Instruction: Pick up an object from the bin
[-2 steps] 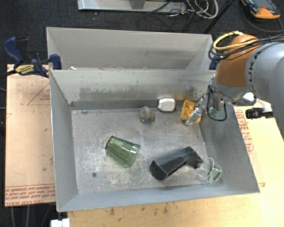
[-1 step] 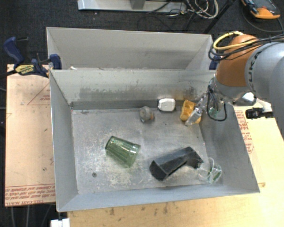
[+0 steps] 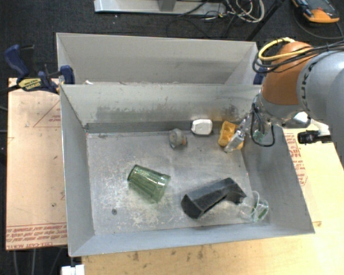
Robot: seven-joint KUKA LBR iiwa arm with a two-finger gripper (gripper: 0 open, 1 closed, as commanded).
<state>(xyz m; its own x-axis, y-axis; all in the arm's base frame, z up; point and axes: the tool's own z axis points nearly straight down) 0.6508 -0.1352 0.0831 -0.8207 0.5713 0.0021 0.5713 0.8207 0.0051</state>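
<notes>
1. Pincer (image 3: pixel 239 136) sits low at the right side of the bin (image 3: pixel 160 105), near the back wall, on the end of the arm coming in from the right. We cannot tell whether it is released or clenched; the wrist hides the working end.
2. Nearest thing: a small yellow block (image 3: pixel 226 133), just beside the pincer on its left. It lies where the floor meets the right sloping wall. We cannot tell whether the two are touching. We treat this block as the likely thing to pick, as a judgement only.
3. Neighbours along the back: a white rounded piece (image 3: pixel 202 126) near the block's left, then a grey lump (image 3: pixel 177 137) further left. Both are apart from the block.
4. Well apart, toward the front: a green glass tumbler (image 3: pixel 148 182) on its side, a black object (image 3: pixel 212 196), and a clear glass piece (image 3: pixel 253 207) touching the black object's right end.
5. Handling estimate for the yellow block: small, so probably light; it looks stiff, not soft. The surface may be smooth and a little slippery. We see nothing that suggests fragility, unlike the glassware at the front.
6. Where to grip: across its narrow width, at mid-height, with the jaws on the two flatter sides.
7. Risk: the sloping wall close by leaves little room on the right, and a nudge could slide the block along the floor.
</notes>
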